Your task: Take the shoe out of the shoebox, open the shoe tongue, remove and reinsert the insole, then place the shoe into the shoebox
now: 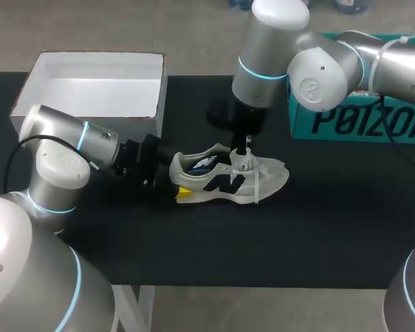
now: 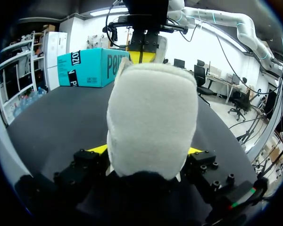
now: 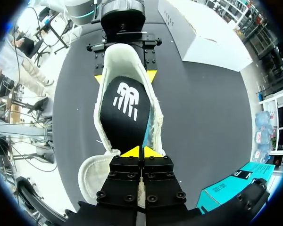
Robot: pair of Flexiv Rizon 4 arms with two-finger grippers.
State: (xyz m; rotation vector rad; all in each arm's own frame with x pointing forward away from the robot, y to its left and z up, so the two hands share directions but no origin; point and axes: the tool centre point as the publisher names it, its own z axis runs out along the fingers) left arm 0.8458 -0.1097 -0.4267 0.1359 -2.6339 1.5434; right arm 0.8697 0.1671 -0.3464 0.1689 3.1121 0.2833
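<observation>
Opening the tongue: your right claw (image 3: pixel 141 151) is shut at the tongue (image 1: pixel 246 163), though what it pinches, I cannot tell; your left claw (image 2: pixel 145 150) clamps the shoe (image 1: pixel 228 178) at its heel. Next, probably peel it back, baring the insole (image 3: pixel 125 113).

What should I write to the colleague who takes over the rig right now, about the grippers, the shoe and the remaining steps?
Left gripper: shut on the shoe at its heel; the shoe lies on the table.
Right gripper: shut at the tongue area; what it pinches, I cannot tell.
Insole lies inside the shoe.
Shoebox stands open at the table's far left.
Done: shoe taken out.
Insole step: cannot tell.
Left: at least putting the shoe back into the box.
</observation>
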